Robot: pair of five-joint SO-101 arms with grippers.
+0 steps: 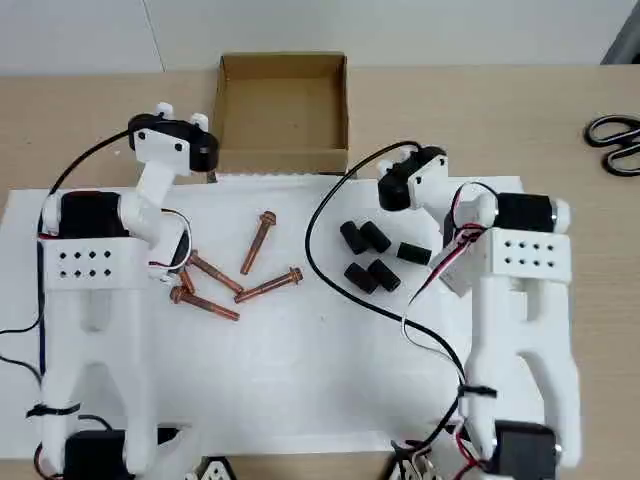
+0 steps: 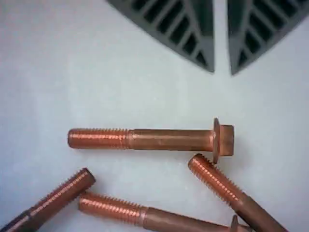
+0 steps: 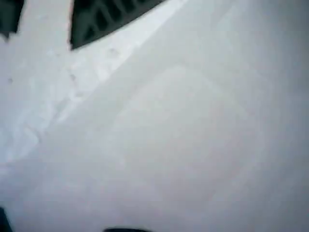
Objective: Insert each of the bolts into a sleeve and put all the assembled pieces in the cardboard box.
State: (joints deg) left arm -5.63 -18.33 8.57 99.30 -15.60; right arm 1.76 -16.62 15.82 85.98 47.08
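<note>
Several copper bolts [image 1: 259, 243] lie loose on the white sheet, left of centre. Several short black sleeves [image 1: 375, 236] are clustered right of centre. The cardboard box [image 1: 283, 158] stands open at the back, nothing in it. My left gripper [image 2: 222, 71] hangs just above one bolt [image 2: 149, 139], which lies flat with other bolts [image 2: 227, 186] beside it; its fingertips stand a narrow gap apart and hold nothing. My right gripper [image 3: 46, 35] hovers low over bare white sheet, dark fingers [image 3: 101, 19] apart and empty. Both arms reach out over the sheet.
Scissors [image 1: 615, 143] lie at the far right on the wooden table. A black cable [image 1: 322, 255] loops across the sheet between the bolts and the sleeves. The white sheet [image 1: 300, 370] has free room toward the front.
</note>
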